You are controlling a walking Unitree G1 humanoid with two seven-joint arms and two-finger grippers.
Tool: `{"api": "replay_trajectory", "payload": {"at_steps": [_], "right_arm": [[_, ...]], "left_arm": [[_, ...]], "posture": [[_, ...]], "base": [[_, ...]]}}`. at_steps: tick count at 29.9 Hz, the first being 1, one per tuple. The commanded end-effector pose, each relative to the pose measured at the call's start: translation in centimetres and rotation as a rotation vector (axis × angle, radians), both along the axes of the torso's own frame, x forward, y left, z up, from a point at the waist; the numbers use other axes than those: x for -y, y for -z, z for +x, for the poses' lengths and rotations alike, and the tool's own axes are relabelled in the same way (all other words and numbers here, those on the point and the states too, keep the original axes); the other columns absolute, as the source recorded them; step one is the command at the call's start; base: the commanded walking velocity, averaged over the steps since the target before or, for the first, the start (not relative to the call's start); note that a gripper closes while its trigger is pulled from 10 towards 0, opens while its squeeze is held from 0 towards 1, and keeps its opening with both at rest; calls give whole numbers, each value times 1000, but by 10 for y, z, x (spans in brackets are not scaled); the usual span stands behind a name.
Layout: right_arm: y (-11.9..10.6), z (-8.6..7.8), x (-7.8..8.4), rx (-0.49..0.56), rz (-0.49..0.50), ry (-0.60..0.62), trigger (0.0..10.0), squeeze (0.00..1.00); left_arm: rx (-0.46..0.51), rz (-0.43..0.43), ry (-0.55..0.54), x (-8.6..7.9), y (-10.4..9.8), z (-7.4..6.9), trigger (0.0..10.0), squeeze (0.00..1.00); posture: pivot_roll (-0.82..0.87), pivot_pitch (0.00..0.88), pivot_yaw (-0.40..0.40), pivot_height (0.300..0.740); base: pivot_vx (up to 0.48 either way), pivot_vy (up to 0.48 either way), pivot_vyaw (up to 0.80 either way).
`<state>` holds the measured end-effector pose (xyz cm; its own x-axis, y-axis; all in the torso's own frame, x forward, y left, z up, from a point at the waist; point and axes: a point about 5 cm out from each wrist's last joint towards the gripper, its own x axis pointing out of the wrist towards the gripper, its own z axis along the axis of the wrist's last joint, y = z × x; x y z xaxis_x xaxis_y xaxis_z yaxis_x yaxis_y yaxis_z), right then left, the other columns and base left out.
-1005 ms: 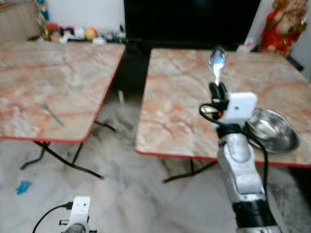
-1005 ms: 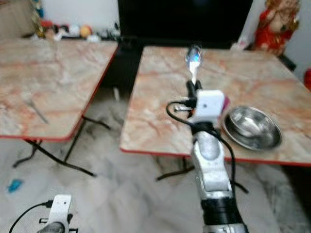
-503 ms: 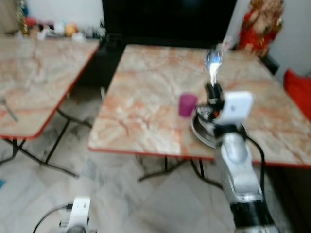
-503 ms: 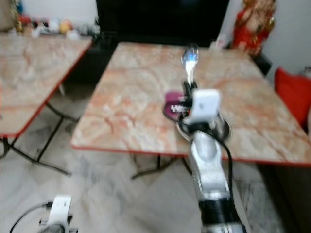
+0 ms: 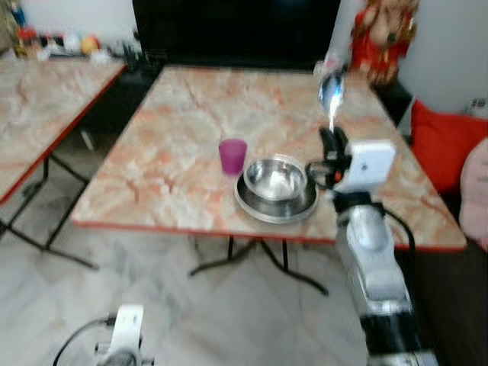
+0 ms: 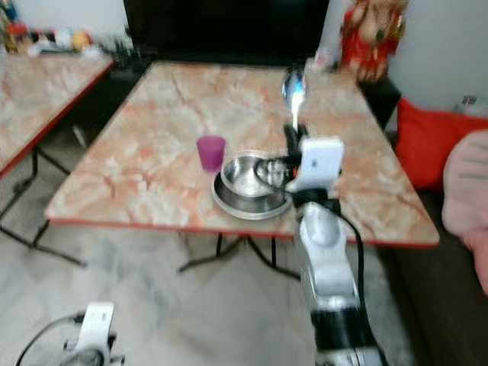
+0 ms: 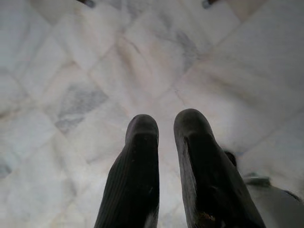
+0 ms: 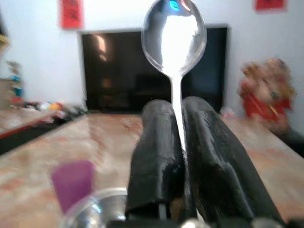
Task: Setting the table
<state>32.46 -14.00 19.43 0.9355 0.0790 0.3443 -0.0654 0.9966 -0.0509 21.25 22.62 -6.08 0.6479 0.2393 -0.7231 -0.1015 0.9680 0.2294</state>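
While clamped on a shiny metal spoon (image 5: pixel 332 95), the right gripper (image 5: pixel 333 139) holds it upright.
Just left of it sit a round steel bowl (image 5: pixel 276 187) and purple plastic cup (image 5: pixel 232 156); left gripper (image 7: pixel 164 130) nearly closed.

Big black TV (image 5: pixel 229 30) at far wall. Red-gold figurine (image 5: pixel 379 38) far right, beside TV. Red cushion (image 5: pixel 442 145) at right edge. Second marble-top table (image 5: pixel 38 122) on left. Pale marble floor tiles (image 7: pixel 142 71) below. Small knick-knacks (image 5: pixel 69 44) far left, blurred.
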Motion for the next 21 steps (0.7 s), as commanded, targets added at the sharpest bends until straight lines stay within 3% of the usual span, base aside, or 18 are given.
{"api": "replay_trajectory", "payload": {"at_steps": [1,7,13,18,21], "right_arm": [[-7,0,-1,24,9,-2,10000,0],[-6,1,2,18,8,8,10000,0],[-6,2,4,13,13,19,10000,0],[1,5,9,-38,32,60,10000,0],[3,5,8,-61,34,57,10000,0]], "left_arm": [[0,-4,-5,-2,0,-1,10000,0],[-14,-8,-28,-3,2,-4,10000,0],[-16,1,-32,-6,1,-4,10000,0],[-18,11,-11,-5,1,-3,10000,0],[-22,12,-4,-5,1,-3,10000,0]], "posture": [[0,0,21,740],[3,0,22,740],[3,0,23,740],[5,0,27,740],[4,0,28,740]], "base": [[0,0,0],[0,0,0],[0,422,0],[0,171,0],[0,0,-746]]}}
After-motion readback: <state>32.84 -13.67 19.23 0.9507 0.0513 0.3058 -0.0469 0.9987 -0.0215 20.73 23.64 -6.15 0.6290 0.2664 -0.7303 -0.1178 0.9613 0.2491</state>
